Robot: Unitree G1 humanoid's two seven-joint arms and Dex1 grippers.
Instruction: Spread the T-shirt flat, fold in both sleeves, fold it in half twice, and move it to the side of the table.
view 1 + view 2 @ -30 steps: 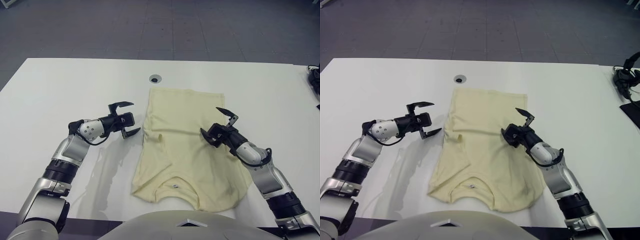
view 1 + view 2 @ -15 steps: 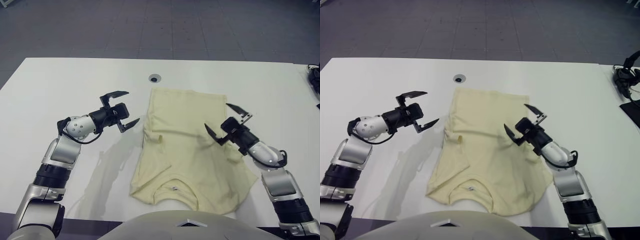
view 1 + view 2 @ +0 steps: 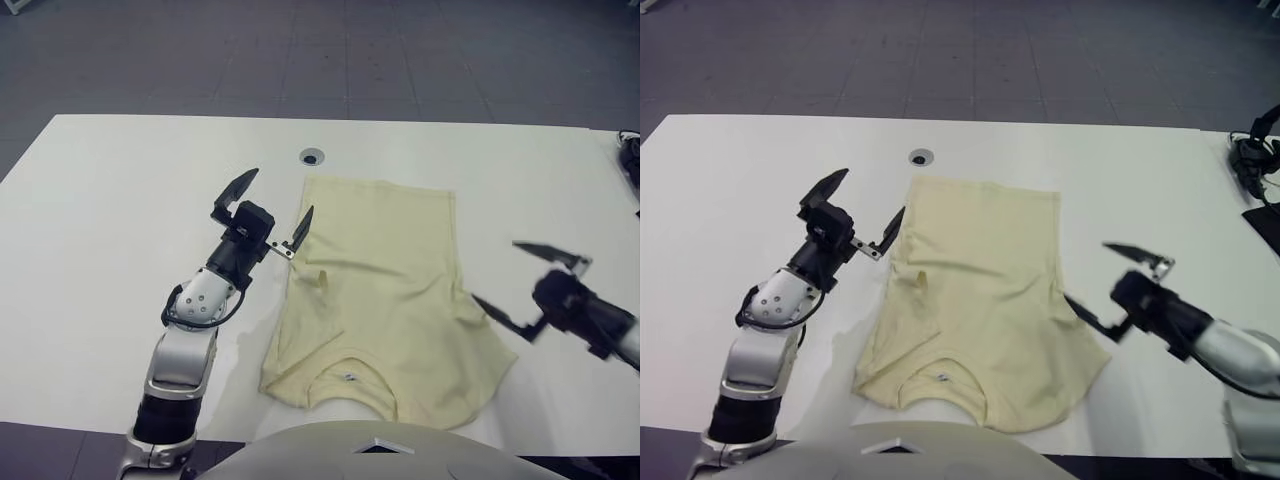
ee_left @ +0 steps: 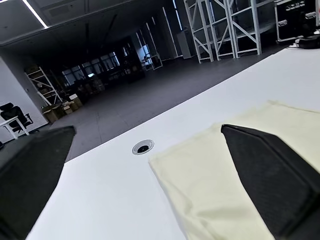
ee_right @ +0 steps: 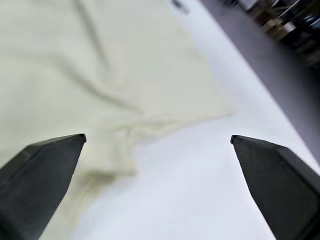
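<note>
L gripper [image 3: 279, 192], fingers wide apart, just beside 10 o'clock edge of pale-yellow cotton T-shirt [image 3: 385, 290], lying collar at 6 o'clock, mid white table [image 3: 120, 200]. Neck label [image 3: 350, 376] too small to read. R gripper [image 3: 494, 270], fingers apart, at shirt's 4 o'clock.

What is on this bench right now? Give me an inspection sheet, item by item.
Surface: white table, with a round hole near its far edge.
Job's things: pale yellow T-shirt lying on the table, collar toward the robot, creased, not folded in half.
Clutter: dark flat thing at the table's right edge.
Grippers: left gripper open, by the T-shirt's left edge; right gripper open, by its right edge; neither holds cloth.
Cables: black cables at the table's far right corner.
Surroundings: dark grey floor; metal racks in the room behind.
</note>
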